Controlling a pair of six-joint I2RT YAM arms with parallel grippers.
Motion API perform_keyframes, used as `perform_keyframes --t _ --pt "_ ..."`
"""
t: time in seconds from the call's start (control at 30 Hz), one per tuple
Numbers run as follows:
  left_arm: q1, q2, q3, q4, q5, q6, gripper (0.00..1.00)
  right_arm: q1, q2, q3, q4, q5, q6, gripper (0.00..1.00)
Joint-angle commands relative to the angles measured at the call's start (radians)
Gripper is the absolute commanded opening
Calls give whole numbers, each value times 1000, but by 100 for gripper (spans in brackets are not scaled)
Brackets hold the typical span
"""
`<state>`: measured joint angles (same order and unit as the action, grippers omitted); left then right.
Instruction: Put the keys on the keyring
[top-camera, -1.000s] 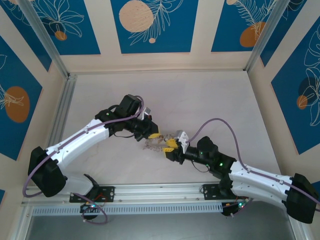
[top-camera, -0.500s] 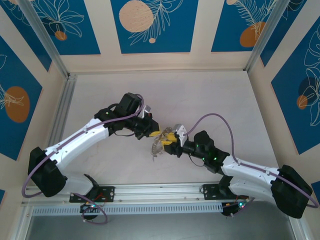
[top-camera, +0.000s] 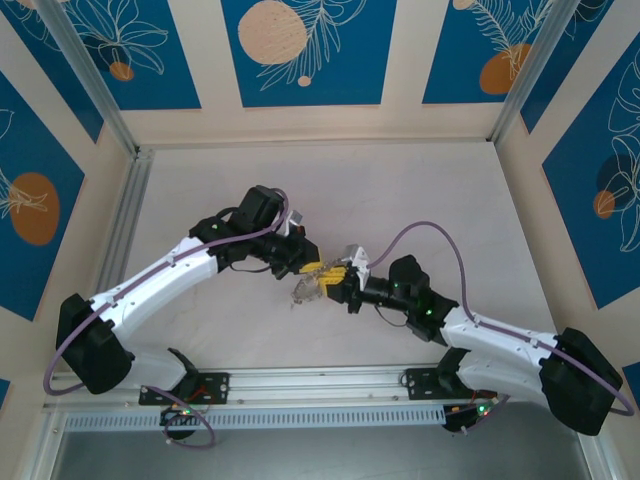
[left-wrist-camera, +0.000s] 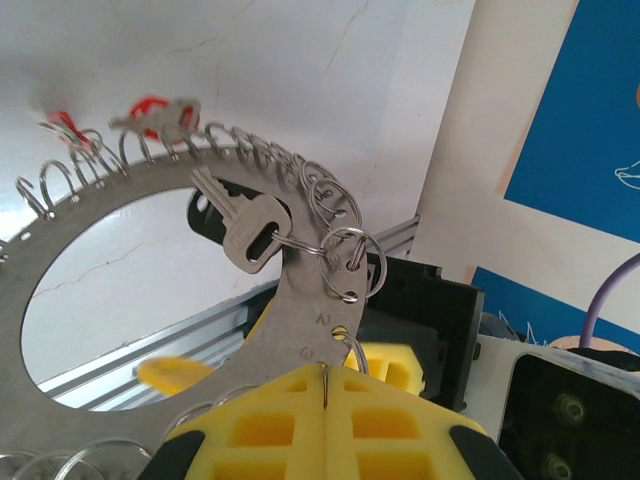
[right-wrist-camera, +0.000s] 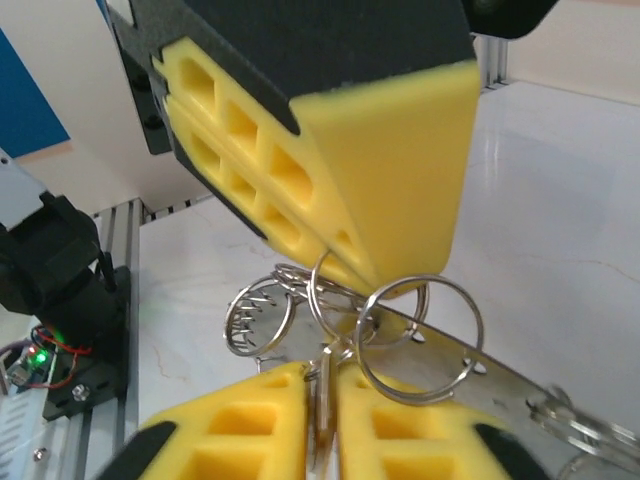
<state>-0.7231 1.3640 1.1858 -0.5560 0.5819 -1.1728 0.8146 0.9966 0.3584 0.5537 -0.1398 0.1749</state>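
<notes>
While the left gripper (left-wrist-camera: 327, 388) pinches the keyring (left-wrist-camera: 296, 312), the right gripper (right-wrist-camera: 321, 374) jaws have closed, seemingly on a key (right-wrist-camera: 319, 418).

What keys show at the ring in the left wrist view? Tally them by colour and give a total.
Red-headed keys: 2 (the farther one is blurred)
All-silver keys: 1
Total: 3 keys at the keyring

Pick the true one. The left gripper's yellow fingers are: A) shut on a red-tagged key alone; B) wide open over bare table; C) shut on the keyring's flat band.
C: the left gripper is closed, pinching the flat band of the keyring.
</notes>
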Motion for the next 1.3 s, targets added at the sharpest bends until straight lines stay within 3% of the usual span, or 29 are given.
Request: perform_keyframes --t 0.0,0.17,0.7,1.2,1.27 --pt "-10 -26 10 23 10 -13 0 -12 4 38 5 0 -2 6" --pt "-9 -29 18 -8 7 3 0 -47 3 42 -41 26 4 1" --pt "-10 -13 49 -52 0 19 0 -132 -5 49 -86 42 -6 0" --pt "-8 10 43 -96 52 85 0 -129 16 90 -124 13 -46 6" --pt "-6 -1 13 -62 58 65 0 -129 14 98 -144 11 -47 12"
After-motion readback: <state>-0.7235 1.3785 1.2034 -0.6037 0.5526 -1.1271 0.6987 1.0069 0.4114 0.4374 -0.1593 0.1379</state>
